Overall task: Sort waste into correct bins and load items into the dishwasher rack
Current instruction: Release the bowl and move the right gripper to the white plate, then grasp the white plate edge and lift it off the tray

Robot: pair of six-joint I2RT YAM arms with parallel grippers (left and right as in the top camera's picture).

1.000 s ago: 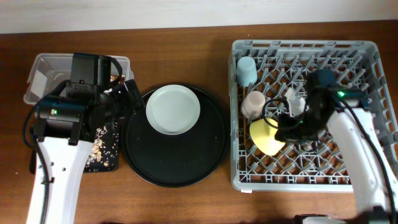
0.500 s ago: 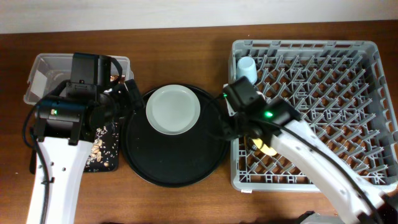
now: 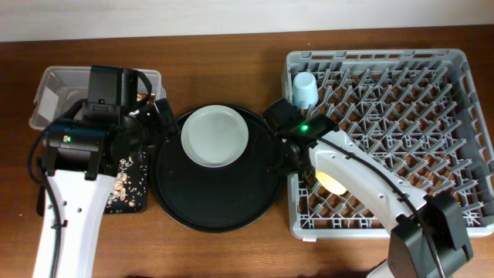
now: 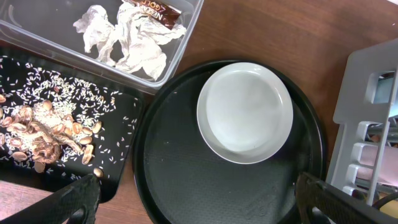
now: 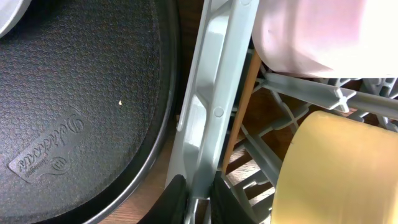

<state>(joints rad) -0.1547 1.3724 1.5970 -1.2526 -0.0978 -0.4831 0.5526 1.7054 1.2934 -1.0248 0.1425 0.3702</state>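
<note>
Movement on the right only: the right gripper (image 5: 198,202), beside the yellow bowl (image 5: 336,174) a second ago, now hangs over the left wall of the dishwasher rack (image 3: 432,100), fingers narrowly apart; whether they pinch it I cannot tell. The left gripper (image 4: 198,190) stays spread wide, empty, near the grey-green plate (image 3: 214,136) on the round black tray (image 3: 224,197).

There's a large round black tray (image 3: 224,202) lying flat on the brown wooden table (image 3: 231,251), roughly mid-table. Tray has a pebbled surface and raised rim, with an embossed script logo (image 5: 46,149) and a tiny pale speck (image 5: 120,102) seen in the right wrist view. A pale wall strip (image 3: 154,15) runs along the table's far edge
</note>
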